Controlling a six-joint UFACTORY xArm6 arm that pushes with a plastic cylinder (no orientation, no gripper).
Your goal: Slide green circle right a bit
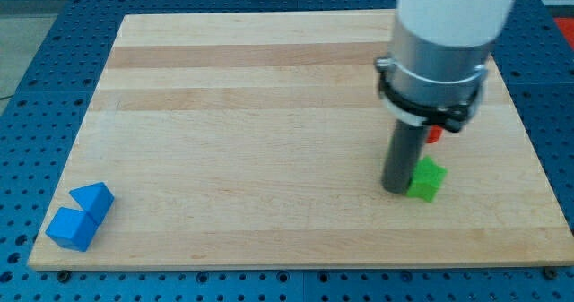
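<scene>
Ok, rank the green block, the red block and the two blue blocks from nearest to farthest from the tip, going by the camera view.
From my tip:
1. Green block: right beside the tip, on its right.
2. Red block: just above the green one, mostly hidden behind the arm.
3. Blue blocks, far off at the board's bottom-left corner: the upper one is slightly closer than the lower one.

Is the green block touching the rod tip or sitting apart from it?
Touching, it seems: the green block sits against the right side of my tip, no gap visible.
</scene>
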